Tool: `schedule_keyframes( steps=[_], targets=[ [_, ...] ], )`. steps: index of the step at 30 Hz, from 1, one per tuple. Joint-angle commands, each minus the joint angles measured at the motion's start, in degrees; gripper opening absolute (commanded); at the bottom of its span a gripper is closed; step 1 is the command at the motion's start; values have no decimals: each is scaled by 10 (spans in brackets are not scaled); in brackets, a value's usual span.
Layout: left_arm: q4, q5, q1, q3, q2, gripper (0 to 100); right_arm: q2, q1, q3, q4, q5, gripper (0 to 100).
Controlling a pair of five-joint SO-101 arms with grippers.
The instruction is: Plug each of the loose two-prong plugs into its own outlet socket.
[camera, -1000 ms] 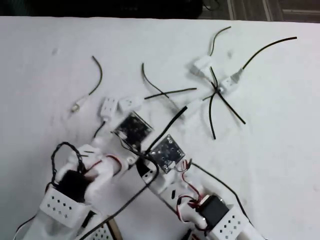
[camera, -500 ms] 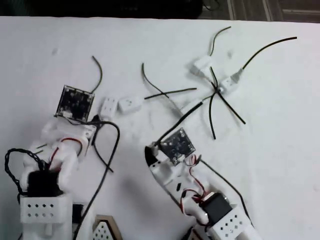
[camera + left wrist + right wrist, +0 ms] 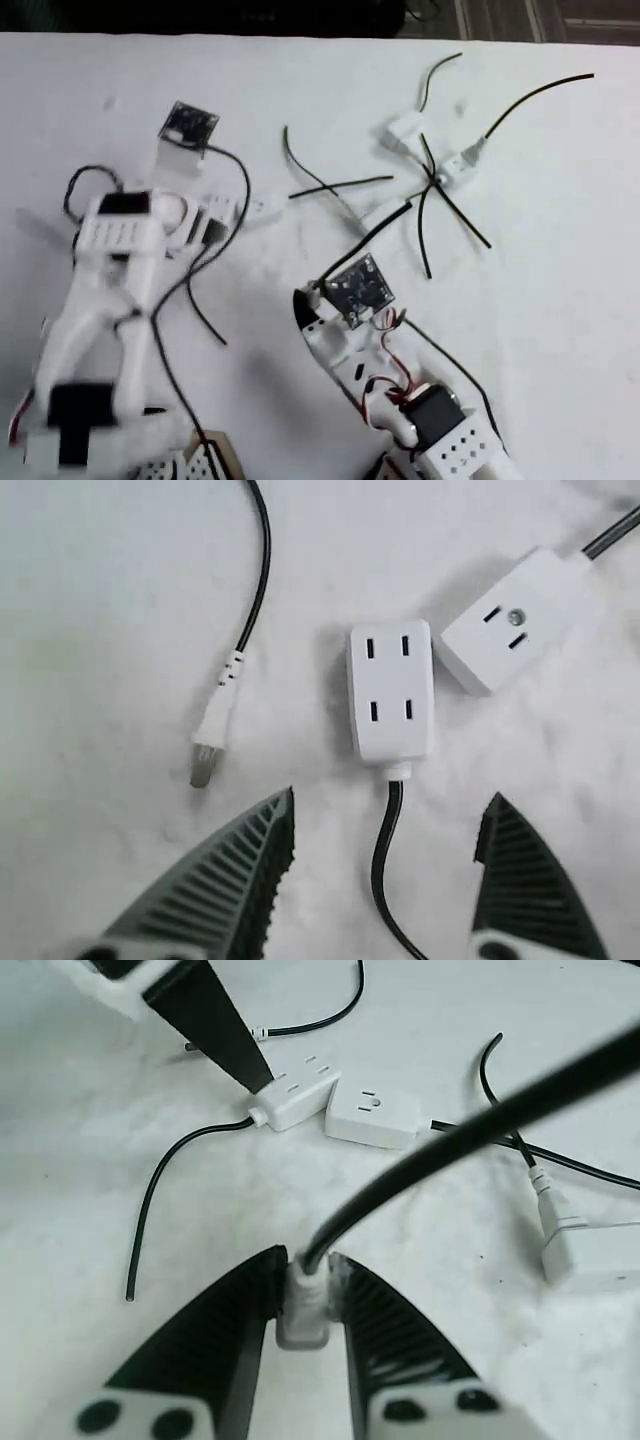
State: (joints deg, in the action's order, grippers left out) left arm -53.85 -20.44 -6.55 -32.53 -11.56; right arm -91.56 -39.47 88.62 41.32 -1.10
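Right gripper point(image 3: 305, 1260), nearest the front edge of the surface point(image 3: 560, 300): clamped on a white two-prong plug point(image 3: 301, 1310) with a black cord. Farther in, left gripper point(image 3: 388, 810): jaws wide apart, holding nothing, over a white double outlet point(image 3: 392, 690). A single outlet point(image 3: 505, 630) lies just beside it and a loose plug point(image 3: 212, 730) near. More white connectors point(image 3: 405, 130) lie toward the far right corner.

I see a white outlet block point(image 3: 391, 692) lying flat, slots up, with a white grounded socket point(image 3: 510, 630) just beside its corner. One white two-prong plug point(image 3: 212, 735) lies loose nearby. A second plug point(image 3: 300, 1310) sits pinched in the right gripper point(image 3: 307, 1260).
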Motion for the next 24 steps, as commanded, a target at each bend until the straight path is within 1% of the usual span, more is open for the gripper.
schedule_keyframes(
  steps=[1,7,12,17,24],
  targets=[
    [4,-6,-3,115,142,298,-12,7,-9,-12,-1,17],
    [-43,-4,-2,228,262,294,-12,7,-9,-11,-2,17],
    [-51,-7,-1,280,326,211,-12,7,-9,-11,-2,17],
    [-79,-7,-1,293,336,166,-12,7,-9,-11,-2,17],
    [-127,-9,0,291,333,164,-12,8,-9,-11,-2,17]
  ],
)
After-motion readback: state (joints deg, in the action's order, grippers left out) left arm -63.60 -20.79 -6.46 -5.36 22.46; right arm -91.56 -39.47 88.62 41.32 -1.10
